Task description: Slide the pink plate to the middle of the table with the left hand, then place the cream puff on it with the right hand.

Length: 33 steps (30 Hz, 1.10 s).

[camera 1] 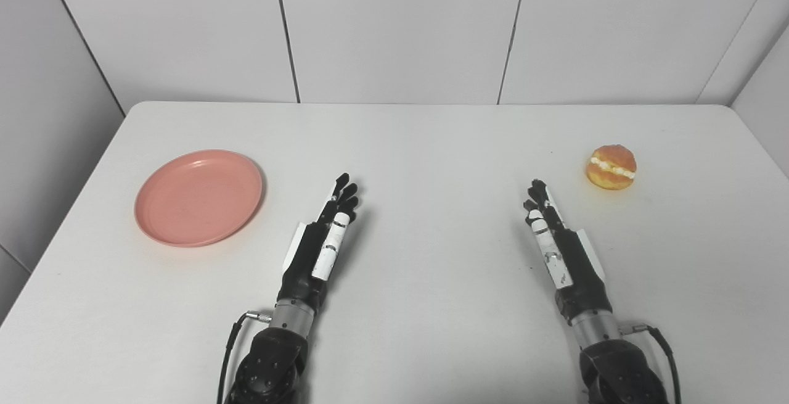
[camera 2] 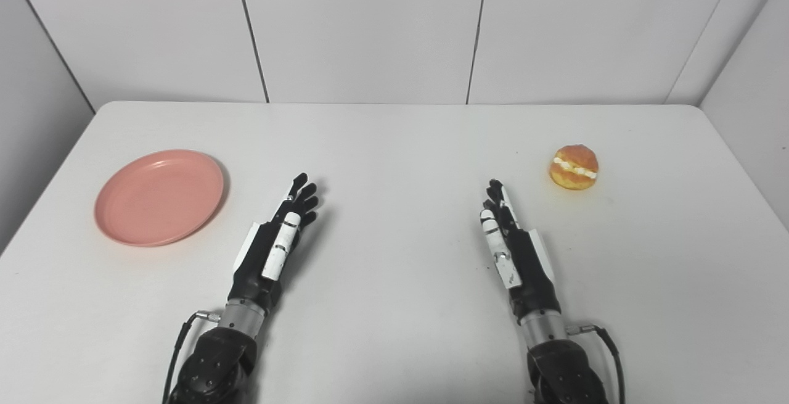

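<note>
The pink plate [camera 1: 198,197] lies at the table's [camera 1: 431,145] left; the left robot hand [camera 1: 323,237], open and empty, should press its rim and push slowly right. The cream puff [camera 1: 611,167] waits far right, near the open right robot hand [camera 1: 555,237]

My view takes in a white table [camera 1: 431,145] with rounded corners, pale panelled wall [camera 1: 394,21] behind it, dark seams between panels

Bare desk [camera 1: 431,145] lies between the left hand [camera 1: 320,237] and pink plate [camera 1: 198,197], likewise between the right hand [camera 1: 558,243] and cream puff [camera 1: 611,167].
</note>
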### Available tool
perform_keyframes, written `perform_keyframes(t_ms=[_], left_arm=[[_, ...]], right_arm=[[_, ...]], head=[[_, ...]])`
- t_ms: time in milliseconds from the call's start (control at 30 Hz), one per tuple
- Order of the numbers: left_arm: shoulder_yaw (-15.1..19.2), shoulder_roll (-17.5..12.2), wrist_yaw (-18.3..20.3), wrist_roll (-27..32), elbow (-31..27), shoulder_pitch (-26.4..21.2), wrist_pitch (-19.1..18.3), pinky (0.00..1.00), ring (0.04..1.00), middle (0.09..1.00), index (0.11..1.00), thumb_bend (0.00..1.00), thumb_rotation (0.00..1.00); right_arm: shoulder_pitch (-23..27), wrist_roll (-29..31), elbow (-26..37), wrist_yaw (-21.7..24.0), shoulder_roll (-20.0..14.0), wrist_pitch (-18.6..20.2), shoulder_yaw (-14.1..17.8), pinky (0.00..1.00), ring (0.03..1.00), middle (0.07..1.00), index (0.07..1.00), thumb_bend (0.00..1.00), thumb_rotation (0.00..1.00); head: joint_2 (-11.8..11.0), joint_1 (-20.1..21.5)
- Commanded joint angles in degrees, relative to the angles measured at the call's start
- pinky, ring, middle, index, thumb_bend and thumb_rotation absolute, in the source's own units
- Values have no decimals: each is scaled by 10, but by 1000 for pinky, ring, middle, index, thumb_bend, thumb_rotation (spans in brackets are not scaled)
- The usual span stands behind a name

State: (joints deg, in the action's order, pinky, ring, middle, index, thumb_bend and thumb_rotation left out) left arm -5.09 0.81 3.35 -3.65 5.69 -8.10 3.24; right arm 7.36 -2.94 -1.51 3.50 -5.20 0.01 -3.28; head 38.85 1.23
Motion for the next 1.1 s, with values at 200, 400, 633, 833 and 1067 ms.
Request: perform_keyframes(t_ms=[200,400,633,833,1067], left_arm=[[2,-6,0,1,31,14,-2,945,957,969,968,440,1000],[2,-7,0,0,31,14,-3,946,957,969,968,443,1000],[2,-6,0,1,32,14,-1,945,956,969,968,438,1000],[2,-5,-1,1,30,15,-2,948,959,970,968,443,1000],[1,-3,-1,0,26,16,-6,948,958,970,968,439,1000]], right_arm=[[6,-7,2,4,0,0,-4,959,966,988,1000,385,1000],[6,0,0,6,0,-3,-3,968,970,992,1000,391,1000],[6,0,1,7,-1,-1,-3,970,974,994,1000,404,1000],[5,-6,2,4,-1,0,-4,960,965,988,1000,406,1000],[5,-2,1,7,0,-1,-2,966,968,990,1000,391,1000]], head=[[0,0],[-1,0],[-2,-1],[-2,-1],[-6,-3]])
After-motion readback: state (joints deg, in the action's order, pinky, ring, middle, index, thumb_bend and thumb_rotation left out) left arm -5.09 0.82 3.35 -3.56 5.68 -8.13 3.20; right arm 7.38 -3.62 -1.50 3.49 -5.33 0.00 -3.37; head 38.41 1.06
